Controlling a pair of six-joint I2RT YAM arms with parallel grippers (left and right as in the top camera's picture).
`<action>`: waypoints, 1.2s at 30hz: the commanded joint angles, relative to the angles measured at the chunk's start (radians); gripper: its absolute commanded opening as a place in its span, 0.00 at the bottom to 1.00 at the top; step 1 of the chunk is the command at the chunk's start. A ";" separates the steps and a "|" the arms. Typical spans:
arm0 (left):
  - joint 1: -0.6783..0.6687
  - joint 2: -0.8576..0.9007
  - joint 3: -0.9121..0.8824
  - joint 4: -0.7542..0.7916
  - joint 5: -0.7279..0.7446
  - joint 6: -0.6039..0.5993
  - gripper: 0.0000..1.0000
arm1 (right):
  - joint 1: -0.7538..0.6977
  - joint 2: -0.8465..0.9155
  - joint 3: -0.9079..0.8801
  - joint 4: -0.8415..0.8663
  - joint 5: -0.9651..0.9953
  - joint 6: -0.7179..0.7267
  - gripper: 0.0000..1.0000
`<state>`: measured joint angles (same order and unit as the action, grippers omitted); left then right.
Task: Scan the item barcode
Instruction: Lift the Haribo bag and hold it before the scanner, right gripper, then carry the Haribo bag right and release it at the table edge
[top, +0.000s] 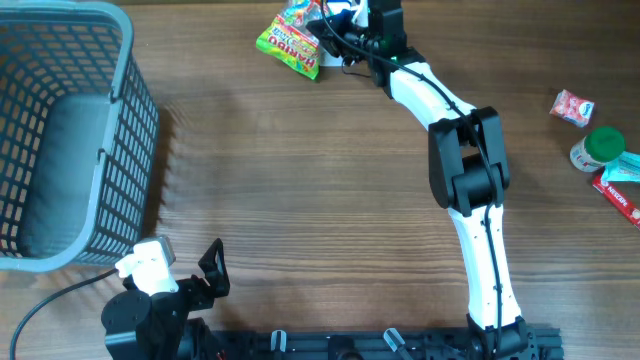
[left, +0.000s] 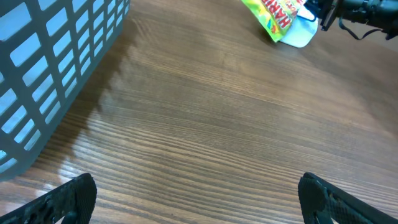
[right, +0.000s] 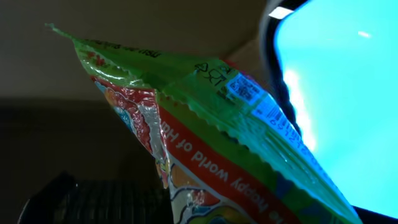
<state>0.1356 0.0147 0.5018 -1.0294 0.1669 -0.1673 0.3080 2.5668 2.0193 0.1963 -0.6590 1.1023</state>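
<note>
Green candy bag (top: 288, 40) pinched in right claw (top: 326, 30), beside cyan screen (right: 339, 87)

Green candy bag (top: 291, 40), crinkled, tilted, barcode visible

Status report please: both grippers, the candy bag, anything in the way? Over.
Left gripper jaws open, beside basket. Right gripper shut on candy bag, barcode next to lit cyan panel. Nothing seen between them.

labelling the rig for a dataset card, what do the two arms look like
Right arm: white tubular links, black joints, black cables near the wrist. Left arm: black body, white block on the wrist, black textured end effector fingers, dark cable trailing off.
</note>
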 joint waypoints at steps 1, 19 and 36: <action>-0.007 -0.009 -0.001 0.003 0.015 -0.009 1.00 | -0.001 -0.061 0.019 0.024 -0.149 -0.083 0.05; -0.007 -0.009 -0.001 0.003 0.015 -0.009 1.00 | -0.356 -0.528 -0.014 -1.240 0.339 -0.721 0.04; -0.007 -0.009 -0.001 0.003 0.015 -0.009 1.00 | -0.774 -0.534 -0.334 -1.074 0.607 -0.846 0.68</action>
<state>0.1356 0.0139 0.5018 -1.0290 0.1669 -0.1673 -0.4694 2.0434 1.5978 -0.8425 -0.0059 0.2775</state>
